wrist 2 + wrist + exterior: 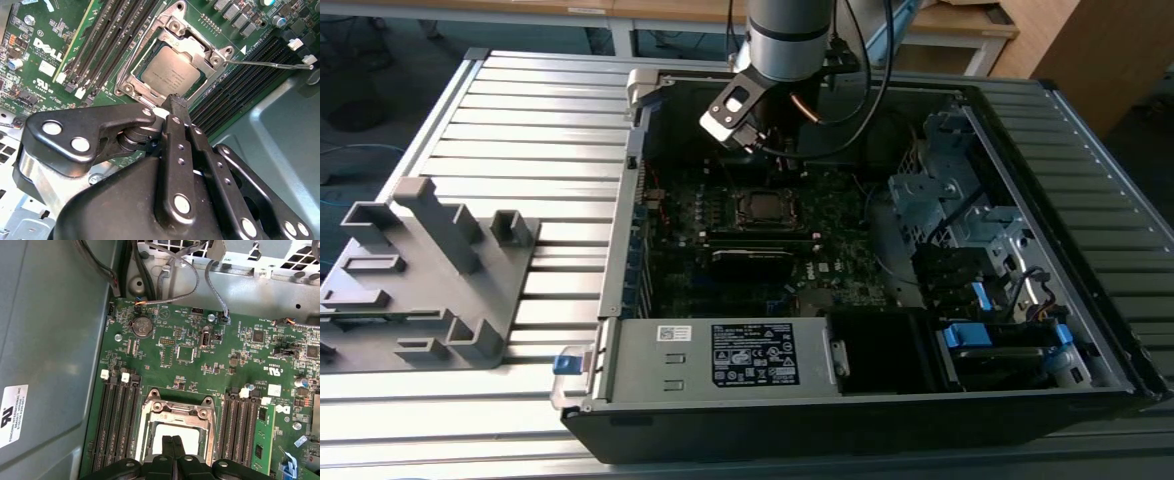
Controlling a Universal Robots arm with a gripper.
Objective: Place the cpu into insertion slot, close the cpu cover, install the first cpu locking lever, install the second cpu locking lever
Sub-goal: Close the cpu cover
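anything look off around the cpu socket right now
A thin silver lever sticks out from a corner of the cpu cover, across the memory slots, rather than lying along the cover's side. The cpu sits flat in the cover's window; the shut tool is at the cover's edge.

The cpu (pixel 170 72) has a dull silver-grey top, framed by the shiny silver cover (pixel 195 49), on a green board (pixel 200 355) with black memory slots (pixel 117 415). The end effector (pixel 176 102) is black with silver rivets. The counter (pixel 520 120) is pale grey, ribbed in parallel stripes, and the jig (pixel 427 260) is plain grey.
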